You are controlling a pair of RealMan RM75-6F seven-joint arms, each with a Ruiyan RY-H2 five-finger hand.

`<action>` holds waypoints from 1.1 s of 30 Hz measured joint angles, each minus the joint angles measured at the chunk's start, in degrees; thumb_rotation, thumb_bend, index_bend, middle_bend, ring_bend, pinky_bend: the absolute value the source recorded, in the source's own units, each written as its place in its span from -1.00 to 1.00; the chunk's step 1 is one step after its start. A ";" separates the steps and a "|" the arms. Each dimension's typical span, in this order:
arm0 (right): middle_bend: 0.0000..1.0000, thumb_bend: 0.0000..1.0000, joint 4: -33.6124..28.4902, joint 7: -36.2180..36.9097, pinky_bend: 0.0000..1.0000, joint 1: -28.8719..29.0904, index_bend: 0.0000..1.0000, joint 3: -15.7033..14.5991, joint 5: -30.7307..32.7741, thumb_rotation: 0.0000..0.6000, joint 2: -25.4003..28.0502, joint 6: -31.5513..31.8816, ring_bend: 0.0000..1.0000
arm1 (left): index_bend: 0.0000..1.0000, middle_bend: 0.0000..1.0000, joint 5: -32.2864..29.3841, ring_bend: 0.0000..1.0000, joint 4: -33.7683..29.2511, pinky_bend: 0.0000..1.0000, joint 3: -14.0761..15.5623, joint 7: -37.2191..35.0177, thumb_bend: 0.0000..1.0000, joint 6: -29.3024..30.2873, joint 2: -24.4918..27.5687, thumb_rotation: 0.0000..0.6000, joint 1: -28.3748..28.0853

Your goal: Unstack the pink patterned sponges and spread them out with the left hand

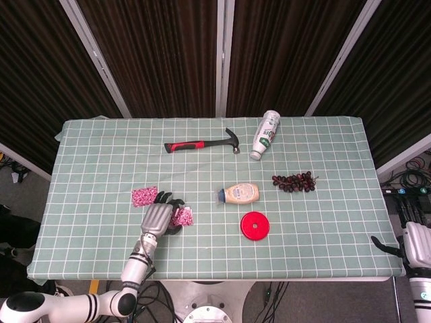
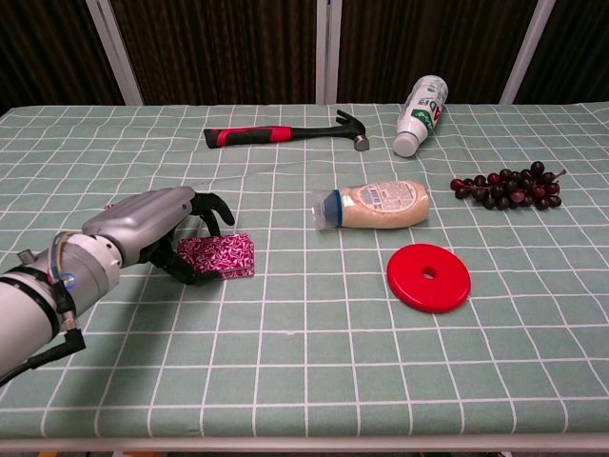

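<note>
gripping one pink patterned sponge between curled fingers, the left hand sits low over the green checked desk. i'd judge it is lifting this sponge off another; next comes carrying it away. three sponges are visible: this one, one right beneath it, and another lying flat just beyond the hand, apart from it.
</note>
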 measured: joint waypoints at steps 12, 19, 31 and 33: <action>-1.00 -0.82 0.02 0.04 -1.00 0.07 -1.00 0.03 0.08 1.00 0.02 -0.23 -1.00 | -0.43 -0.22 0.35 -0.83 -0.99 -0.97 -0.24 -0.50 -0.44 0.08 0.92 1.00 0.29; -1.00 -0.82 -0.19 -0.25 -1.00 0.12 -1.00 0.03 -0.01 1.00 0.02 -0.16 -1.00 | -0.43 -0.21 0.43 -0.83 -1.56 -0.96 -0.71 -0.95 -0.43 -0.03 1.98 1.00 0.28; -1.00 -0.82 -0.62 -0.37 -1.00 0.01 -1.00 0.10 -0.19 1.00 0.26 0.30 -1.00 | -0.43 -0.21 -0.23 -0.81 -1.10 -0.96 -4.67 -0.56 -0.43 -1.68 4.36 1.00 -2.54; -1.00 -0.82 -0.57 -0.24 -1.00 0.02 -1.00 0.11 -0.21 1.00 0.26 0.29 -1.00 | -0.43 -0.21 -1.03 -0.80 -0.39 -0.96 -5.55 -0.43 -0.43 -2.56 4.65 1.00 -3.34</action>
